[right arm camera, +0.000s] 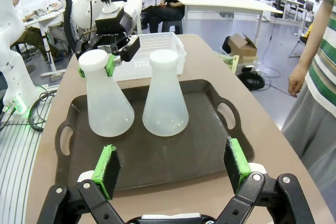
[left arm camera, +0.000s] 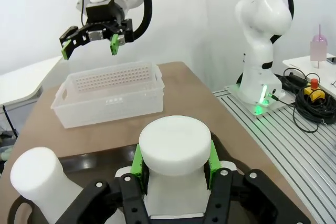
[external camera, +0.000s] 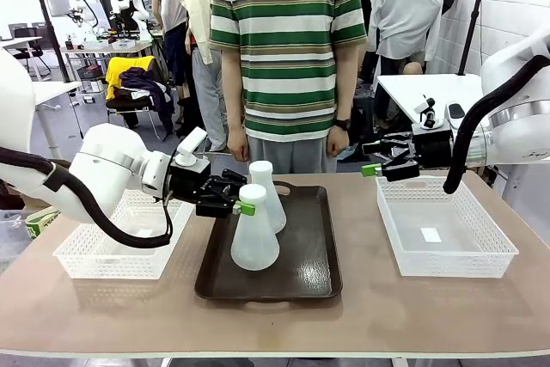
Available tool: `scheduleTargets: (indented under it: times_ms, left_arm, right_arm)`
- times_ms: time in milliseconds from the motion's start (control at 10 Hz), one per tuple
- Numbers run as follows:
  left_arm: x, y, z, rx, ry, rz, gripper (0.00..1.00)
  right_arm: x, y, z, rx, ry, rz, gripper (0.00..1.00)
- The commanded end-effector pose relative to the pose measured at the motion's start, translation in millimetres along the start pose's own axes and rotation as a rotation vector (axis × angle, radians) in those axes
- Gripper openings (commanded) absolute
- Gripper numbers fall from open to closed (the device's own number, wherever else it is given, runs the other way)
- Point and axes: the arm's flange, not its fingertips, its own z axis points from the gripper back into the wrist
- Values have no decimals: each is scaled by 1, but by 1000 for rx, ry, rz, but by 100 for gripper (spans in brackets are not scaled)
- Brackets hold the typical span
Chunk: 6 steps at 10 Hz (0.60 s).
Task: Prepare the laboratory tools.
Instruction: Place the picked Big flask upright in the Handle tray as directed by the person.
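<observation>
Two frosted-white conical flasks stand on the dark brown tray [external camera: 309,272]. My left gripper [external camera: 237,205] is shut on the neck of the near flask [external camera: 254,242], whose base rests on the tray. In the left wrist view its green pads [left arm camera: 137,162] press both sides of that flask's neck [left arm camera: 175,145]. The second flask [external camera: 268,199] stands free just behind it, also seen as the second flask [left arm camera: 37,174]. My right gripper [external camera: 378,169] hangs open and empty over the right basket's far left corner. From the right wrist, both flasks [right arm camera: 107,98] [right arm camera: 165,98] lie beyond the open right gripper [right arm camera: 170,169].
One white mesh basket [external camera: 116,251] sits left of the tray, another white mesh basket [external camera: 447,234] to its right. A person in a striped shirt [external camera: 288,49] stands at the far edge, hands hanging down. Bare tabletop runs along the front.
</observation>
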Motion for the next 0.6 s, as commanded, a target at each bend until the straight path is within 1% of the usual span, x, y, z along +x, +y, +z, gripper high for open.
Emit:
scheduleTargets:
  times_ms: [0, 100, 500]
  left_arm:
    - [-2, 8, -2, 12, 8, -12, 0]
    - [-2, 8, -1, 9, 5, -12, 0]
    - [-1, 8, 0, 1, 21, -12, 76]
  right_arm:
    - [0, 1, 1, 1, 11, -6, 100]
    - [0, 1, 1, 1, 11, -6, 100]
    - [0, 1, 1, 1, 11, -6, 100]
